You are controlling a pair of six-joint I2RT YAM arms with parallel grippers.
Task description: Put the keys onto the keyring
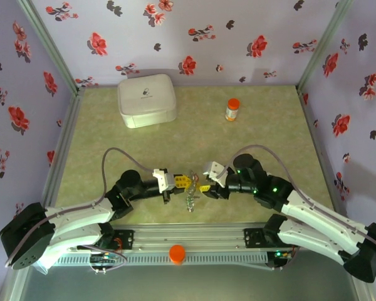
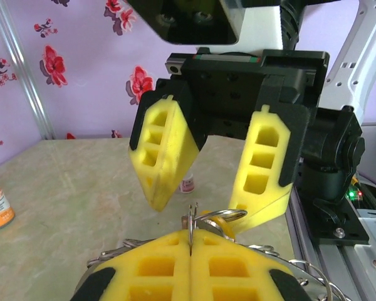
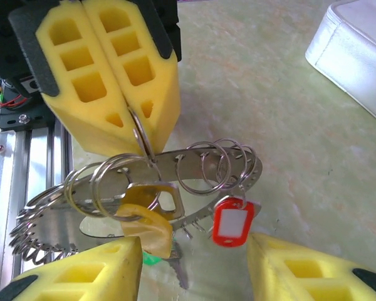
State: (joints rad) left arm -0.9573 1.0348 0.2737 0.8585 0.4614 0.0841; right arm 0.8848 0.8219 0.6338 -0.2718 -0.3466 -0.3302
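Because the left end effector (image 3: 133, 122) is clamped shut on nothing more than one thin wire loop at the very tips of its yellow pads, the whole keyring (image 3: 169, 155) hangs from a narrow pinch, held up off the tabletop (image 3: 269, 94) between the two arms. The right end effector (image 3: 194, 266) stands open just to the right of it, facing it at about the same height, its pads either side of the dangling bundle and holding nothing. A red-tagged key (image 3: 229, 221) hangs from one of the small split rings (image 3: 203, 169) on the band. A yellow-tagged key (image 3: 145, 221) lies against the underside beside it; whether that one is threaded on I cannot tell. The likeliest fault is the loop twisting or sliding out of the foam if the right side tugs, dropping everything to the tabletop. Closing now could also catch the red tag or several rings at once rather than a single key, and the two end effectors are close enough to knock pads.
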